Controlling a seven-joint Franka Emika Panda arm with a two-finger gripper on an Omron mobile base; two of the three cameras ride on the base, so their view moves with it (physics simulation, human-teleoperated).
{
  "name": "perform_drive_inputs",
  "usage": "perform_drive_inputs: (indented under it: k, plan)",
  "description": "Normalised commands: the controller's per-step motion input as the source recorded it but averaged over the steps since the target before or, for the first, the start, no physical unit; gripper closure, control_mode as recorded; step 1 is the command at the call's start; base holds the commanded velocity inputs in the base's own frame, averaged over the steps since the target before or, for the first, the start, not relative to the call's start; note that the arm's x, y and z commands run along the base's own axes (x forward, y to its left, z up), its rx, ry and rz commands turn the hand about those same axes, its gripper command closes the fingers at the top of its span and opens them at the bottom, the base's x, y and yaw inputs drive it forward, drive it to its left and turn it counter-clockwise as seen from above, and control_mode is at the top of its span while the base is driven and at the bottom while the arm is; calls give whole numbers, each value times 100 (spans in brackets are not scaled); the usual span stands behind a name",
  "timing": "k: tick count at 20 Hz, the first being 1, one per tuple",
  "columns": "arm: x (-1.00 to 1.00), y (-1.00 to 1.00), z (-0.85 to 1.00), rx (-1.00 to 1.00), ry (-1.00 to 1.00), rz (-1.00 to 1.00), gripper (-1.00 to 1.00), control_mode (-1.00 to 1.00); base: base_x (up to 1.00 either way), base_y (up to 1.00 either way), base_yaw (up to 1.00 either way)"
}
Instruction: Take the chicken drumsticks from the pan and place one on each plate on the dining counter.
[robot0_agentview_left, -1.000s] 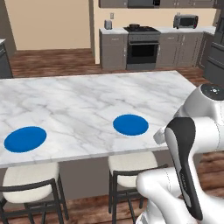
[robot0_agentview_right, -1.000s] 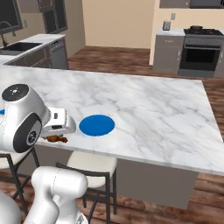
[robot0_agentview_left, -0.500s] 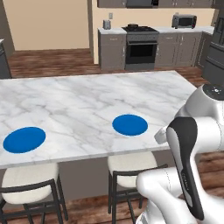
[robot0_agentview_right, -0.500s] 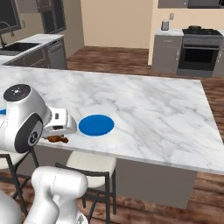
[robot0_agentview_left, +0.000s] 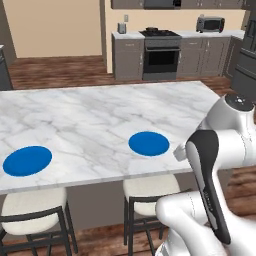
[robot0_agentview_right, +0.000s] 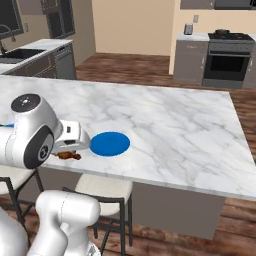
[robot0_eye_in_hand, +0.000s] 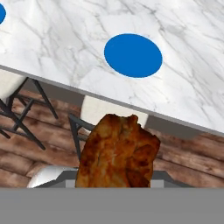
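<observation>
Kitchen with wood floor, grey cabinets and black oven (robot0_agentview_left: 160, 59) at the far wall behind long white marble dining counter with grey veins (robot0_agentview_left: 95, 120); same counter from the other side (robot0_agentview_right: 170, 125) and from the hand camera (robot0_eye_in_hand: 65, 39)

Two flat round bright blue plates on that counter, both near its front edge: one toward the middle of the counter (robot0_agentview_left: 149, 143), the other well apart toward the counter's left end (robot0_agentview_left: 27, 160); both bare

Middle plate also seen in right base view (robot0_agentview_right: 110, 143) and in hand view (robot0_eye_in_hand: 133, 55)

Cream-cushioned stools with dark frames tucked under the counter's front overhang (robot0_agentview_left: 150, 187), (robot0_agentview_left: 31, 217)

White two-finger gripper (robot0_agentview_right: 70, 150) held just off the counter's front edge, near the middle plate, not over it, above the stool side

Jaws spread wide, pinching small orange-brown chicken drumstick (robot0_agentview_right: 69, 156); dark brown end pokes out under the hand in right base view

Drumstick large and close in hand view (robot0_eye_in_hand: 118, 153), glossy browned skin, off the counter, past its front edge over stool and wood floor, middle plate beyond it on the marble
</observation>
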Motion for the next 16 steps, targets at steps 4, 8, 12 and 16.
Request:
perform_drive_inputs:
  k: [4,8,12,16]
  plan:
    - [77,-3,-3,0,6,0,100,-100,0,0,0]
    - [73,0,-5,-1,12,0,100,-100,0,0,0]
    - [71,1,-33,-1,5,0,100,-100,0,0,0]
    - [61,11,-57,-2,0,-1,100,-100,0,0,0]
